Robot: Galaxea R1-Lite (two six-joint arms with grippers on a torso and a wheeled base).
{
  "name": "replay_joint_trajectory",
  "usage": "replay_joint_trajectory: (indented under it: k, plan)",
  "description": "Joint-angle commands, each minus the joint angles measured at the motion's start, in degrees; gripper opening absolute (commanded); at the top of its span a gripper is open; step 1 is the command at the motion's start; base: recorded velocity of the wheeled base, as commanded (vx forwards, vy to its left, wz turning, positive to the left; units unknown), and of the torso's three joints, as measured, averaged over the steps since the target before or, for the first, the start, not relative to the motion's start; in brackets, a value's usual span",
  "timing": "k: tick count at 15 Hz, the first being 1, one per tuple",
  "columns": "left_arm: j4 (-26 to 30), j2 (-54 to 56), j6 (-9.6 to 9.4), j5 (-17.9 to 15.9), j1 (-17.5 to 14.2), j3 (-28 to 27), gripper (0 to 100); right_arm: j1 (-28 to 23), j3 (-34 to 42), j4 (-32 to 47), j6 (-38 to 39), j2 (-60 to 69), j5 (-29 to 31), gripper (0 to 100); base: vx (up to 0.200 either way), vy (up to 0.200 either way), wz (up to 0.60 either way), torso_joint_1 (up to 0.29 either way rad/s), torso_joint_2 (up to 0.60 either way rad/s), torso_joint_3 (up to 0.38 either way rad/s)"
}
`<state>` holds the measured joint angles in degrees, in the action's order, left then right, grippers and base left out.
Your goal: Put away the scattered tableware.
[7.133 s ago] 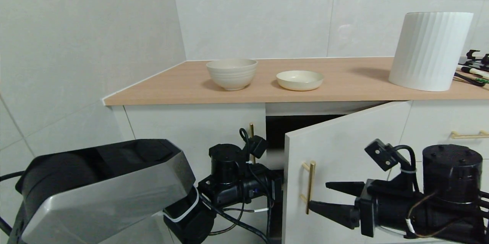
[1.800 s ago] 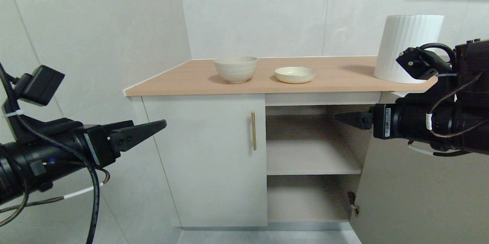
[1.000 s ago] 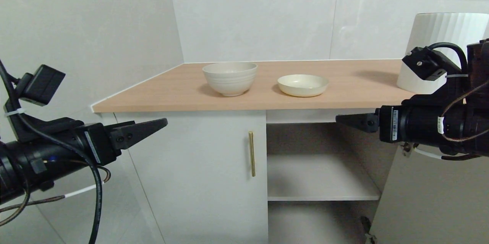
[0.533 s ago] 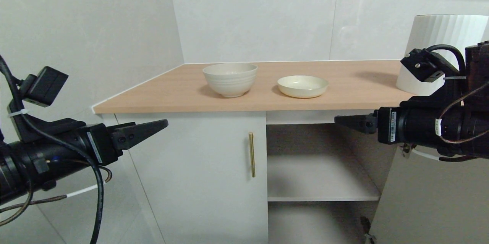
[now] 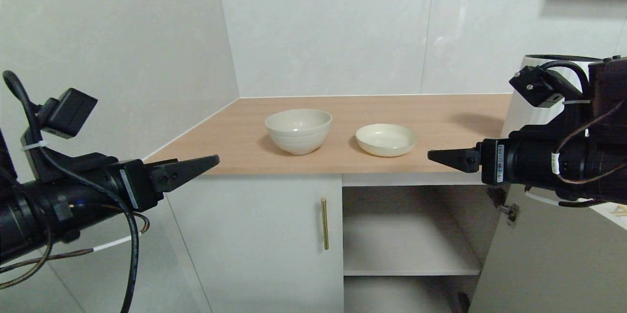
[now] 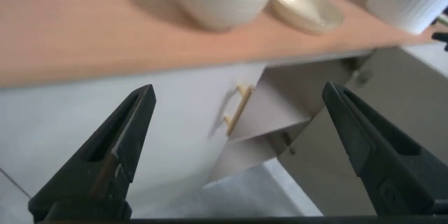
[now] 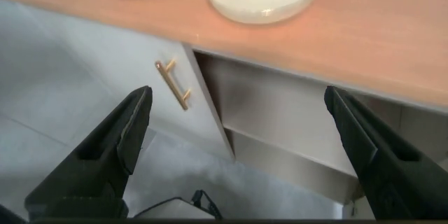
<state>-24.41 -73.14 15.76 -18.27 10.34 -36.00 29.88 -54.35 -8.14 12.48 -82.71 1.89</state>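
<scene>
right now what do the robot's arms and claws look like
Both arms are black with cylindrical wrists. The left claw and right claw have long, pointed, wedge-shaped black fingers. A boxy black camera sits on a bracket above each wrist, with looping black cables held by white ties. Each wrist bears a white label; thin brown wires run along the right arm.

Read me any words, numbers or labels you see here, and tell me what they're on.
No text is readable.
The left label, behind the left gripper: too small to read.
The right label, behind the right gripper: too small to read.
On the bowl, plate and cabinet door: no print.
</scene>
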Motion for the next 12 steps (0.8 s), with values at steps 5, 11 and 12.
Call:
replay_joint_trajectory:
  k: [5,11,12]
  plan:
    - [-0.03,-0.60,-0.03,-0.01,0.03,-0.04,100,-0.08,0.38,-0.73,0.00,-1.22,0.04,100,0.000,0.000,0.00,0.191,-0.46,-0.285]
    - [2.08,-6.05,-0.03,0.34,0.39,-7.16,100,-3.42,-1.03,-5.83,-0.18,-6.23,-0.04,100,0.000,0.000,0.00,0.128,-0.30,-0.172]
    - [5.60,-7.98,-0.03,0.34,0.39,-11.11,100,-4.39,-3.57,-6.45,-0.09,-9.04,-0.04,100,0.000,0.000,0.00,0.000,0.00,0.000]
